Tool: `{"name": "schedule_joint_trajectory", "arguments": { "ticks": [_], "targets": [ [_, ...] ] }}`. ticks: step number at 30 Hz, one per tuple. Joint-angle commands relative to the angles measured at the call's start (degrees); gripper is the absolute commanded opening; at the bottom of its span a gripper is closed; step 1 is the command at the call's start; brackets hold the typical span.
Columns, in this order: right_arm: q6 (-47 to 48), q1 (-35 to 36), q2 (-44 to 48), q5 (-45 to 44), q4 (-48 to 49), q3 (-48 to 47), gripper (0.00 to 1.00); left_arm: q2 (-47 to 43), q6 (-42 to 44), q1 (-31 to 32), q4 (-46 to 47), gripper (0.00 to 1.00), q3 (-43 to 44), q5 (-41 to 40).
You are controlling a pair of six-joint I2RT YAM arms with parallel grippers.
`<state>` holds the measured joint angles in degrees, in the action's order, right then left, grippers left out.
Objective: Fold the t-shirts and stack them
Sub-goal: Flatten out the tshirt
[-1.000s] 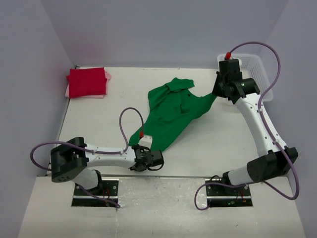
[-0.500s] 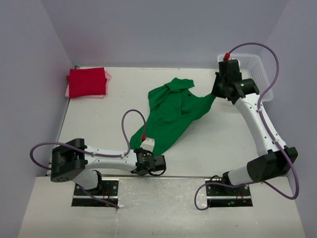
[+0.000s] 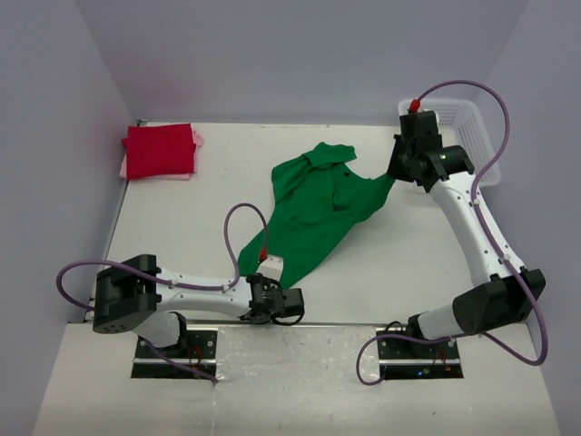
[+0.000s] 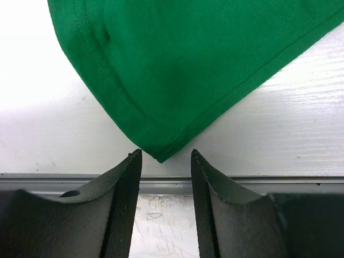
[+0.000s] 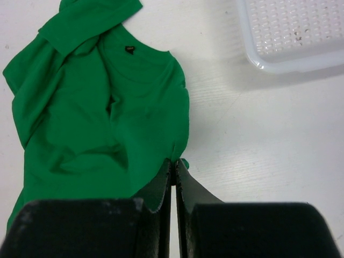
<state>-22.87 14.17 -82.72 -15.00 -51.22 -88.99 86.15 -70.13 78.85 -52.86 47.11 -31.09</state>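
Green cloth, the hem corner of the green t-shirt point(image 3: 313, 213), lies on the bench point(image 3: 182, 227) just before your left tool point(image 4: 165, 155), jaws apart, holding nothing. Farther, your right tool point(image 5: 173, 162) is pinched tight on the shirt's edge. If right pulls now, the corner may slide beyond left's reach.
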Motion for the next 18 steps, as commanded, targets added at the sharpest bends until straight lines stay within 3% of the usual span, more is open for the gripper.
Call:
{"name": "schedule_joint_trajectory", "arguments": {
  "ticks": [1, 18],
  "targets": [
    [0.9, -0.2, 2.4, 1.1, 2.0, 0.0, 0.00, 0.2, -2.4, 0.3, 1.1, 0.43, -0.2, -1.3],
    [1.0, -0.2, 3.7, 2.1, 2.9, 1.7, 0.00, 3.5, -1.1, 0.2, 5.7, 0.29, -2.1, -0.7]
  ]
}}
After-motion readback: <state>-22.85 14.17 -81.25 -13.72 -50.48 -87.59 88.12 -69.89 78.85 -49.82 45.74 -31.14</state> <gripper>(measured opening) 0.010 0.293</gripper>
